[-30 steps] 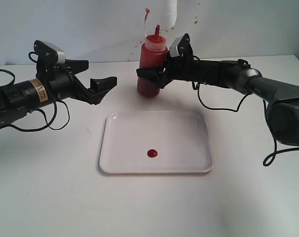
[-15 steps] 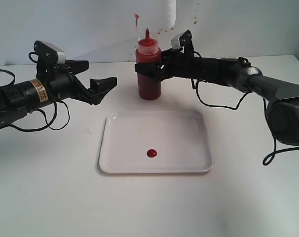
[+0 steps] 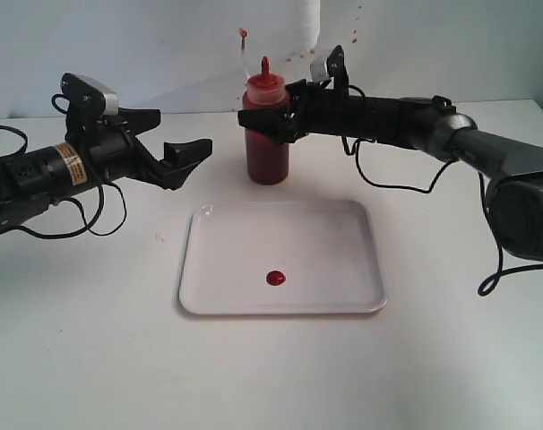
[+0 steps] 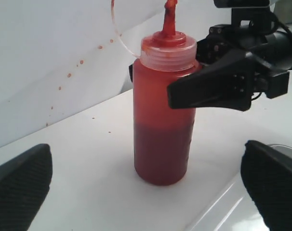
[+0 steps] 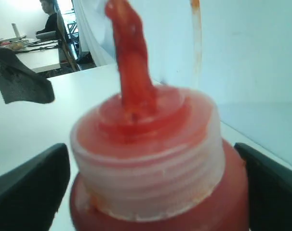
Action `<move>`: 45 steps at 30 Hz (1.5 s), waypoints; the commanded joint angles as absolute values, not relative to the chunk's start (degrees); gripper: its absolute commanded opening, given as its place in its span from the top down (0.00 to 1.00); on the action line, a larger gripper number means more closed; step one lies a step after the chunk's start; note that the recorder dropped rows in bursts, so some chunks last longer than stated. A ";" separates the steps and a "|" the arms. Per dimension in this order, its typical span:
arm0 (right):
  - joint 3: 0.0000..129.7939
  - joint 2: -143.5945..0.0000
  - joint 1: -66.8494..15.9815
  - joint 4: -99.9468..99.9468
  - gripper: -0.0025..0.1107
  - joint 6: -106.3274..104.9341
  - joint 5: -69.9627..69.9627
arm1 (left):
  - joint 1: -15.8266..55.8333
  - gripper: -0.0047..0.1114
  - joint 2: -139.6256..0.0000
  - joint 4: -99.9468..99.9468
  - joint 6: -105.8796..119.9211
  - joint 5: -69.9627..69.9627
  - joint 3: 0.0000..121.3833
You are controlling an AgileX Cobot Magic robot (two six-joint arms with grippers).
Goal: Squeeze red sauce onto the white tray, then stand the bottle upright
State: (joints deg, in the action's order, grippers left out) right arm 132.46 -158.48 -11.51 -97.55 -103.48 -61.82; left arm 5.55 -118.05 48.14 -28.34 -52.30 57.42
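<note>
The right tool [image 3: 264,122] has shifted the bottle [image 3: 267,154] leftward, straightening it upright.

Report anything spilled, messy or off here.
Reddish specks spatter the wall behind the translucent plastic squeeze bottle, and its conical nozzle is smeared red, tethered cap off. The glossy red sauce blob sits neatly inside the flat white tray.

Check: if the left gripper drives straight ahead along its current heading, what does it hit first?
Most likely the bottle: in the left wrist view it stands centred between the open jaws of the left gripper, with only table before it. The right gripper clamps its upper part.
</note>
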 commanded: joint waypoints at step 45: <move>112.75 -107.91 6.19 -59.24 0.98 -69.51 -69.96 | 5.54 0.30 -100.87 74.50 -48.99 -52.63 57.58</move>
State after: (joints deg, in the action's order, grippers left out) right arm 118.90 -114.25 5.89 -58.07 -66.21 -69.27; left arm 5.55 -103.14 71.76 -43.60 -52.30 57.42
